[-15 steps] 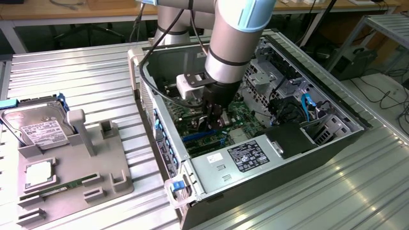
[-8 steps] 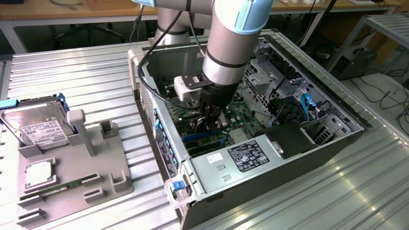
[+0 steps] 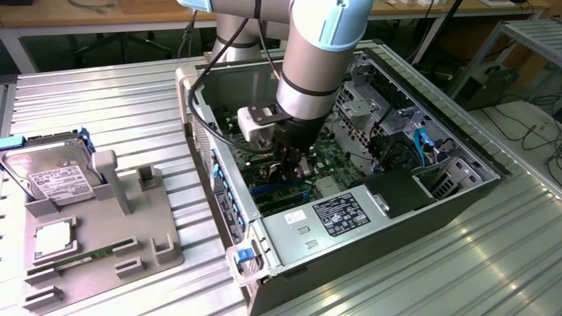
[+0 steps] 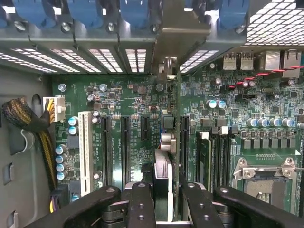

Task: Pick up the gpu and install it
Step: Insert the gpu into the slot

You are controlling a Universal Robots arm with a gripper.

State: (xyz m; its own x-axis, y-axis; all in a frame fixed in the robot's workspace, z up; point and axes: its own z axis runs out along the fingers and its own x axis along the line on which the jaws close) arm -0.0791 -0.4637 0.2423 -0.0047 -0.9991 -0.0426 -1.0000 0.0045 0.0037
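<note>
A ribbed metal counter (image 3: 123,105) carries an open computer case (image 3: 457,197) lying on its side, with desks and cables in the background. The arm reaches down into the case, and its pincer (image 3: 293,172) sits just above the green motherboard (image 4: 128,99). In the wrist view the pincer (image 4: 161,199) is narrowed on the gpu (image 4: 162,183), which stands on edge between the black fingers (image 4: 140,204), its silver bracket end pointing toward the case's rear slot wall (image 4: 95,40). The card hangs over the row of black expansion slots (image 4: 124,147), beside a white slot (image 4: 85,152). Farther out lie the empty processor socket (image 4: 266,178) and a bundle of yellow and black wires (image 4: 28,121). On the counter at the exterior view's left, a grey holder tray (image 3: 131,224) carries a hard drive (image 3: 52,178) and a thin memory stick (image 3: 83,257).
</note>
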